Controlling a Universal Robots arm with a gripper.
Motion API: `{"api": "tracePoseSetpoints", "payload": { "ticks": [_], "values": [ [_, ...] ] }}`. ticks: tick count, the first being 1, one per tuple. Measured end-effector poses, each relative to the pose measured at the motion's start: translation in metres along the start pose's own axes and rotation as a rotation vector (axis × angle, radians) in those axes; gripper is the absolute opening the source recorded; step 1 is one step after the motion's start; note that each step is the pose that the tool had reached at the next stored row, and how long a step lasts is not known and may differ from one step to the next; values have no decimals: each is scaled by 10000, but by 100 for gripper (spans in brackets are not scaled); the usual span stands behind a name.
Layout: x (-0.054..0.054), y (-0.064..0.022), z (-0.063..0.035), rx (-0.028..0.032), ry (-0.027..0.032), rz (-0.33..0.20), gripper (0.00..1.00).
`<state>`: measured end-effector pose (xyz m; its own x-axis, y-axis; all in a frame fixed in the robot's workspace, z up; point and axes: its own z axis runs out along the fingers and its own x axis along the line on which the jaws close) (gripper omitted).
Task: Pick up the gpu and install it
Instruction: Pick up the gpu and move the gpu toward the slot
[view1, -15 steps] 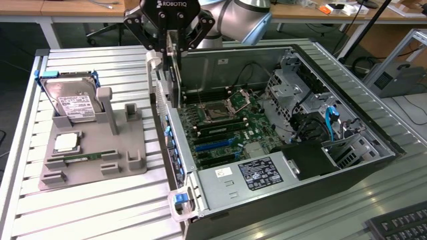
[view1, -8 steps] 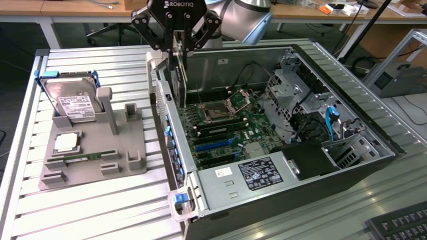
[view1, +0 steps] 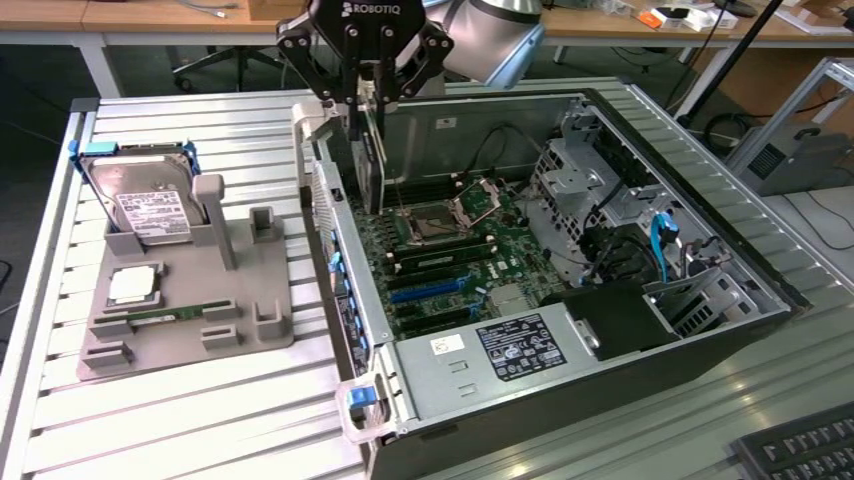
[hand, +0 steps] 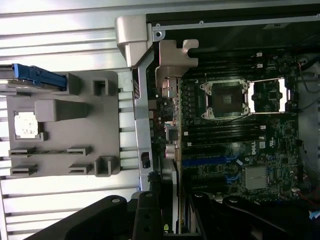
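The gripper (view1: 363, 98) hangs over the far end of the open computer case (view1: 454, 125), on the exterior view's left. Its jaws pinch the gpu (view1: 375, 160), which stands on edge and reaches down toward the motherboard (view1: 441, 265). Further to the exterior view's left, a hard drive (view1: 150, 205) sits in a gray tray (view1: 254, 295).

Open computer case (view1: 467, 125) is laid on the table (view1: 200, 430) at the exterior view's right; parts holder (view1: 254, 290) is set just beside it, left. Hard drive (view1: 150, 205) is stood at the holder's far end, memory stick (view1: 167, 314) near. The gpu (view1: 375, 160) is held upright in the gripper (view1: 363, 100) over the case's far left corner.
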<state>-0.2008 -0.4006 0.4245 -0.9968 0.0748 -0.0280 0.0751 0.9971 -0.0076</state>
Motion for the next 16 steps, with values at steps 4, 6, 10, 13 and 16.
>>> {"api": "tracePoseSetpoints", "payload": {
  "ticks": [4,6,10,13,16],
  "values": [
    [-32,2,3,15,-1,0,27],
    [-50,4,5,28,-2,0,27],
    [-92,7,9,58,-5,-1,27],
    [-115,9,10,78,-6,-2,27],
    [-143,11,13,101,-8,-2,27]
  ]
}}
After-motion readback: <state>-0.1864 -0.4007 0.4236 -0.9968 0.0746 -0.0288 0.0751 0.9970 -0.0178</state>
